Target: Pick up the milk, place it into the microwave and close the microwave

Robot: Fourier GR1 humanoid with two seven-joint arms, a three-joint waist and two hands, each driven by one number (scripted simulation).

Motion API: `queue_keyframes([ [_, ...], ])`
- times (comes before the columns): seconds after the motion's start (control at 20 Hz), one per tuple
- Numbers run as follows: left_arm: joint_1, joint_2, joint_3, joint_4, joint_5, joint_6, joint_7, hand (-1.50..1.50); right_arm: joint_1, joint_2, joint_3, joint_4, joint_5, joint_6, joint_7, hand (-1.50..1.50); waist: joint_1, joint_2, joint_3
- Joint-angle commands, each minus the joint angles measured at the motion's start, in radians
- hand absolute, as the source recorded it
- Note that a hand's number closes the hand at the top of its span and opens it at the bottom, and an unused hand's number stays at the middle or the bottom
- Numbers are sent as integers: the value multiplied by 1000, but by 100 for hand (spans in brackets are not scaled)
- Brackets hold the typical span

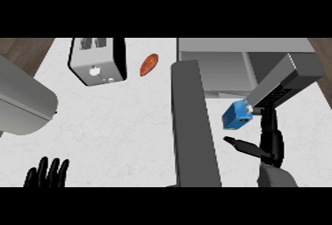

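Two hands show up here, and the right hand (267, 143) is the busy one. It comes up from the lower edge at the right side, fingers stretched long and straight toward the milk (237, 115), thumb sticking out to the left. The fingertips reach the carton's right edge, near its top corner, but nothing is curled round it, so the hand reads as spread apart, touching at most rather than gripping.

The milk is a small blue carton, tilted, sitting just right of the open microwave door (194, 127) and in front of the microwave (227, 66). So it's outside the cavity, near the opening. Can't tell whether it's resting on the counter (123, 127) or lifted a bit.

The door is a long grey slab running down the middle of the view, swung wide open. The microwave body sits at the top right, pale grey inside.

Further left on the white counter there's a toaster (97, 59) near the top, with an orange-brown sweet potato-looking thing (149, 64) just beside it on the right.

The left hand (47, 173) rests at the lower left edge, fingers up and spread, holding nothing, well apart from everything else.
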Motion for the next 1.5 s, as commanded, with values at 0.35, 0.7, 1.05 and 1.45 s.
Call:
queue_keyframes([
  [0.35,79,-20,-61,41,-51,11,-116,-150,-90,-20,-22,265,0,27,-182,-150,1,-1,0],
  [0.7,5,57,58,39,62,-42,-55,-150,-189,-44,-38,391,-12,67,-267,-150,1,0,0],
  [1.05,42,38,0,54,11,-29,-91,-150,-321,-42,-95,540,-50,35,-270,-150,15,5,1],
  [1.45,85,40,-24,-8,23,-23,-74,-150,-339,-70,-64,543,21,-151,-293,150,16,3,0],
])
